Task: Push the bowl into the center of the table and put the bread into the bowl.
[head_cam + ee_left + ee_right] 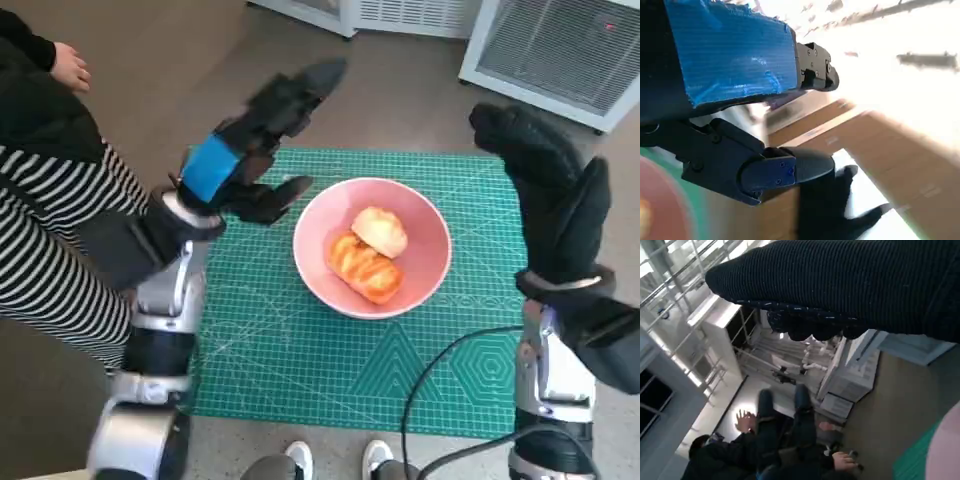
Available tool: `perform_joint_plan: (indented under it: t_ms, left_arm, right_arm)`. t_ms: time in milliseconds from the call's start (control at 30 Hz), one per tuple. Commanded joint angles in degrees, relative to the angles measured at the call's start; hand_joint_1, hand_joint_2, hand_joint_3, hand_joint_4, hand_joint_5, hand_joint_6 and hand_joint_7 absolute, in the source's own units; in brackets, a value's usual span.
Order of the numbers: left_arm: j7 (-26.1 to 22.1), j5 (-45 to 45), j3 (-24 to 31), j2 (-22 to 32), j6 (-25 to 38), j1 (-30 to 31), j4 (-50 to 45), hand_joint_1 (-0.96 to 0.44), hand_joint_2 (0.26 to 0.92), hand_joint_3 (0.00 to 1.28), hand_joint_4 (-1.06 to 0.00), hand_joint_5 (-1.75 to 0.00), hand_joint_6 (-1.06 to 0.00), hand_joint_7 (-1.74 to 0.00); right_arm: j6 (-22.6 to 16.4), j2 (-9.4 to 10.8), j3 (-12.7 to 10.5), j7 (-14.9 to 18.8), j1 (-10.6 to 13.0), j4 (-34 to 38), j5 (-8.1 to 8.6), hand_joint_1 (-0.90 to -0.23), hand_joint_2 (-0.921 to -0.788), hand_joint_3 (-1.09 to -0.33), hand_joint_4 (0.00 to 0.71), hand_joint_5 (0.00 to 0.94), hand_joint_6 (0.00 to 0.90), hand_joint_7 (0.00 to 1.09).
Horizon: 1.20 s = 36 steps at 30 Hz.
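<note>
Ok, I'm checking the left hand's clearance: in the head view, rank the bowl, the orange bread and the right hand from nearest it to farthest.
From the left hand:
1. Pink bowl, its rim just beside the fingers.
2. Orange bread, inside the bowl.
3. Right hand, across the mat.

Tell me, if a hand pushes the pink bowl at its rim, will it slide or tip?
The pink bowl looks wide and low, so it would probably slide rather than tip. The green mat may grip its base somewhat. Two bread pieces inside add little weight, I would guess, and could shift if it is shoved sharply.
</note>
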Motion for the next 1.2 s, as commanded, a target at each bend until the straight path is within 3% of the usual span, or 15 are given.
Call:
perform_joint_plan:
  t_ms: [33, 300, 567, 1200]
  left_arm:
    - [0.1, -2.6, 1.7, -1.5, -0.3, 2.1, -0.4, -0.80, 0.921, 0.64, -0.08, -0.01, 0.00, -0.50]
    - [-0.6, -3.2, 3.7, -3.4, -5.8, 2.9, 3.1, -0.80, 0.921, 0.52, -0.09, -0.02, 0.00, -0.45]
    - [-0.6, -2.1, 4.3, -4.7, -11.6, 2.2, 7.6, -0.79, 0.921, 0.57, -0.11, -0.02, 0.00, -0.38]
    - [-1.9, -0.7, 3.0, -3.9, -11.4, 0.8, 9.7, -0.80, 0.921, 0.50, -0.09, 0.00, 0.00, -0.31]
  right_arm:
    - [1.0, 0.2, 0.6, -0.9, -0.7, 1.0, -1.23, -0.701, -0.921, -0.661, 0.137, 0.006, 0.022, 0.49]
    - [0.0, 0.7, 1.3, -1.8, -2.8, 3.5, -2.92, -0.699, -0.921, -0.665, 0.143, 0.008, 0.022, 0.49]
    - [-2.1, 0.7, 1.5, -2.1, -4.2, 6.6, -3.87, -0.708, -0.921, -0.668, 0.147, 0.008, 0.019, 0.49]
    - [-4.8, 0.2, 0.9, -2.4, -4.4, 9.2, -4.71, -0.709, -0.921, -0.671, 0.151, 0.007, 0.013, 0.50]
